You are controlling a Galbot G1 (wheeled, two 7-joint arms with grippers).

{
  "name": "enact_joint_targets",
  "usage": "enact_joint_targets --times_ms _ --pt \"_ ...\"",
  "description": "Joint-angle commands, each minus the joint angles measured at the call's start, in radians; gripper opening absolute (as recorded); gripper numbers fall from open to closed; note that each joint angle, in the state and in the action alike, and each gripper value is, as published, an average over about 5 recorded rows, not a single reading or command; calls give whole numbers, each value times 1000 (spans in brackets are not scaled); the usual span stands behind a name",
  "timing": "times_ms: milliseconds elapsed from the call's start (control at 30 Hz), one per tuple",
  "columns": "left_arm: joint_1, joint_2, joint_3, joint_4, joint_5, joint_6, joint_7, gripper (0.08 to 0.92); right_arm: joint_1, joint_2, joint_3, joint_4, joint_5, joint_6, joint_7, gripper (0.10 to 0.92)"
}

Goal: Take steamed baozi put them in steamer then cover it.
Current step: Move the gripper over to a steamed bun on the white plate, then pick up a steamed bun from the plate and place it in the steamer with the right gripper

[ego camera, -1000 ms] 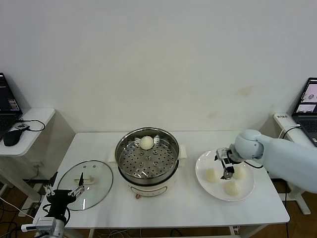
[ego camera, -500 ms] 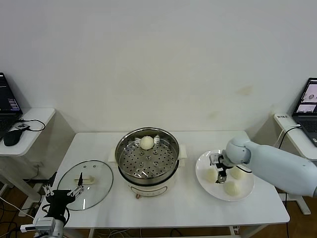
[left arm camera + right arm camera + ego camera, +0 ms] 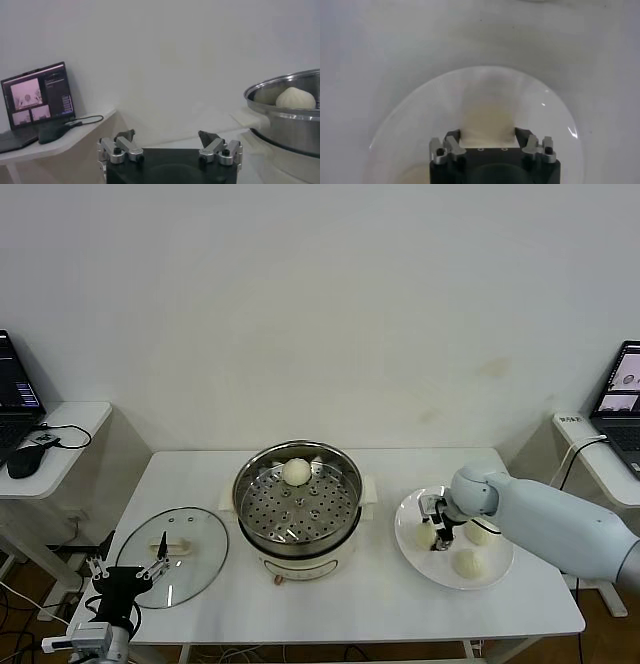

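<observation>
**Right pincer on a bun at the plate**

The right pincer (image 3: 437,531) is down on the white plate (image 3: 408,546), its fingers set around one steamed baozi (image 3: 487,120) at the plate's steamer-side edge; two more buns lie just beside it. A fourth bun (image 3: 295,472) sits on the perforated tray of the steamer (image 3: 297,509) mid-table. The cover (image 3: 172,556) lies flat at the left. The left pincer (image 3: 127,572) hangs spread wide, empty, at the table's (image 3: 340,604) front-left corner.

Bare white wall (image 3: 320,304) ahead of me.
White table (image 3: 330,599) centre; side desks with laptops (image 3: 15,399) flank it.
</observation>
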Motion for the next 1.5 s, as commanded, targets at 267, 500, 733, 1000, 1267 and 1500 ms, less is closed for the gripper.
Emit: enact_joint_targets --times_ms 267,500,733,1000,1267,1500 --pt "3 9 -1 -12 -5 1 0 823 259 -91 -71 65 98 13 -81 604" --pt "-3 15 8 -20 -7 2 1 823 605 -82 -211 135 287 -33 -88 619" --pt "-7 15 12 -24 -7 3 1 823 746 98 -263 171 489 -130 -4 622" --pt "-1 13 -3 -21 -6 1 2 823 656 387 -240 124 645 -239 135 628" --pt "-5 -2 -2 -22 1 1 5 823 540 572 -268 45 673 -304 192 628" --pt "-6 -5 -6 -23 0 -1 6 823 439 652 -264 -47 665 -325 230 628"
